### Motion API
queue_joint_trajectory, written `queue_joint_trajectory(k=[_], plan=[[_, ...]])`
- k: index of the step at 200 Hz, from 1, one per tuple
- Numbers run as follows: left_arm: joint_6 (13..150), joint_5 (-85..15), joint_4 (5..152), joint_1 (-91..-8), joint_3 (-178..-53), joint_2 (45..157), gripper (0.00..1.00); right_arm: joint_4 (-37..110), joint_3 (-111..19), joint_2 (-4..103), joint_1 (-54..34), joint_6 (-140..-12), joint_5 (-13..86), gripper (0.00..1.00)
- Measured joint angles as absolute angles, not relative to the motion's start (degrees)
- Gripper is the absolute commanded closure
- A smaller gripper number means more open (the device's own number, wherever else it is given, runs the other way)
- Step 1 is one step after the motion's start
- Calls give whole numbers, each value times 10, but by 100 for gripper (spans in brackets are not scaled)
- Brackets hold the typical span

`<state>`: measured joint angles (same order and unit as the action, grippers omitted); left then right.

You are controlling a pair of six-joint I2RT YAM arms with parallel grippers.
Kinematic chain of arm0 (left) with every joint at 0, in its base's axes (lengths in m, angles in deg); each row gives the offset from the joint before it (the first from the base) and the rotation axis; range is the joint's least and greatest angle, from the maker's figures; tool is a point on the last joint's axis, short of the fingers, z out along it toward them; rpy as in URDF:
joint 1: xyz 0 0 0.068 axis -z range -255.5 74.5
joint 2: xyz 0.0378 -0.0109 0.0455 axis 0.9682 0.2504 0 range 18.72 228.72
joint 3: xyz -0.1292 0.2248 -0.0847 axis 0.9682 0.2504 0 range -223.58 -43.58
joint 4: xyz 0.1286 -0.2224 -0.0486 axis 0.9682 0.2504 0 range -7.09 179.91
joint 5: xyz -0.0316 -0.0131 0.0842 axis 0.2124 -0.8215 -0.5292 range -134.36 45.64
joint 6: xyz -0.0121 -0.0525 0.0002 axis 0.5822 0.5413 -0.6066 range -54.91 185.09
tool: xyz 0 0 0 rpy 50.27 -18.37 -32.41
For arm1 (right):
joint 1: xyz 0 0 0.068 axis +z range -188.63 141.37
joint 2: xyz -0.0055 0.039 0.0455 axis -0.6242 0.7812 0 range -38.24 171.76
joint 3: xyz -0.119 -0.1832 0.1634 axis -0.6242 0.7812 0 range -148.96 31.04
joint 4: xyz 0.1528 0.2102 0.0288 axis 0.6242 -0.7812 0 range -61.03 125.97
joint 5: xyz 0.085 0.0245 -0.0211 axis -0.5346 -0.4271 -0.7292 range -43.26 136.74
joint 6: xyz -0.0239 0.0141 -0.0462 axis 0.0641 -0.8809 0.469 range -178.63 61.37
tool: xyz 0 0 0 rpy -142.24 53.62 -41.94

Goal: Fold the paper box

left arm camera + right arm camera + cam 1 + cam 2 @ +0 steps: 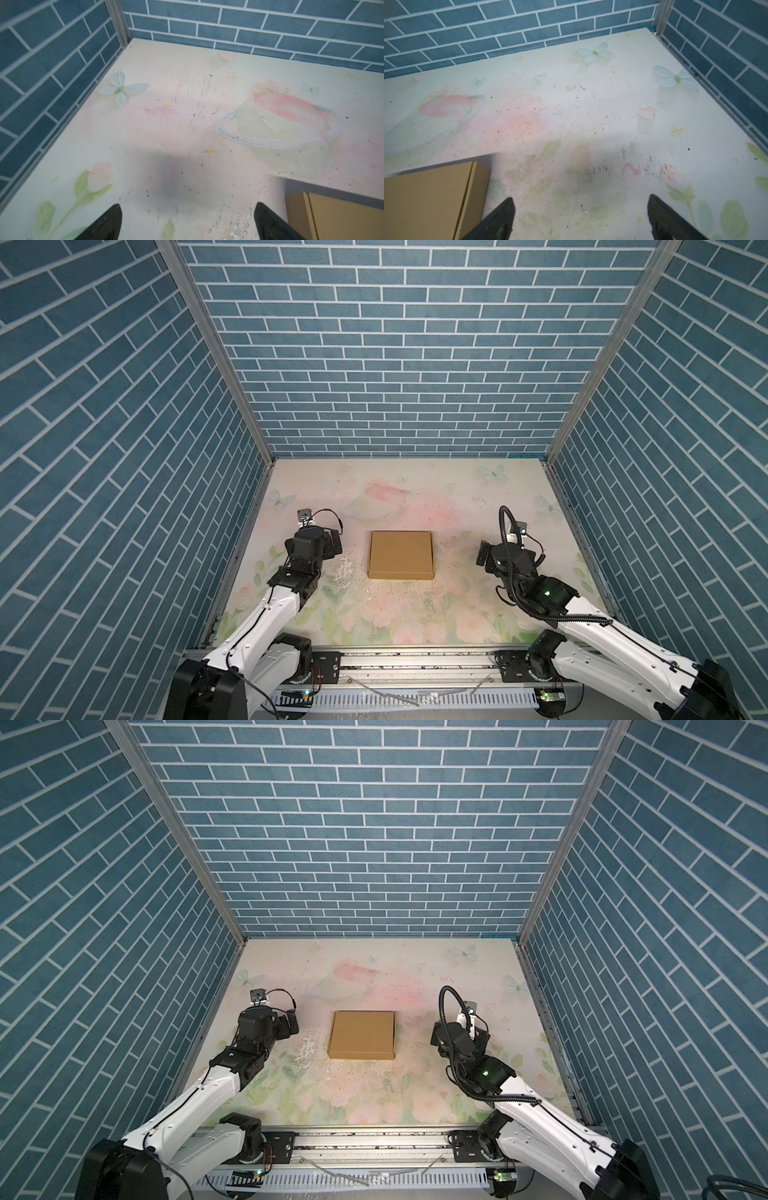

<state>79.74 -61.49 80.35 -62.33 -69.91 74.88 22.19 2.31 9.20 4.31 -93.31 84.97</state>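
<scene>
In both top views we find the paper box (400, 554) (362, 1034), a shallow square of plain brown corrugated cardboard. It lies closed and flat at mid-table on the pale floral-printed tabletop (415, 489), between the left gripper (333, 544) and the right gripper (482, 552). Each is near the box but apart from it. We judge the folding done.

In the left wrist view, the left gripper (187, 205) stands spread wide over bare table, gripping nothing, with the paper box (336, 216) just beside one finger. A careless swing of that arm could clip its corner and shove it askew.

In the right wrist view, the right gripper (581, 197) likewise gapes empty, the paper box (425, 203) near its finger. We think the unheld lid could spring up if its tabs sit loosely, though we cannot see them.
</scene>
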Motion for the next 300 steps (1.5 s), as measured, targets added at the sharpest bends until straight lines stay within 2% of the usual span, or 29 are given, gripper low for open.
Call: queue_joint_trajectory(k=[61,103,167,198,232,300], plan=[[731,-619,728,-695,-699,809,0,298,34,134,35,-863,920,2],[705,-578,620,-754,-684,875,0,352,34,178,-15,-811,931,2],[678,-503,440,-773,-648,989,1,480,42,186,-161,-720,898,2],[666,-467,389,-776,-646,1015,0,553,48,240,-217,-684,870,1],[651,-427,316,-777,-635,1051,1,639,60,322,-247,-648,843,1],[639,-402,304,-777,-630,1057,0,815,107,434,-281,-596,785,1]])
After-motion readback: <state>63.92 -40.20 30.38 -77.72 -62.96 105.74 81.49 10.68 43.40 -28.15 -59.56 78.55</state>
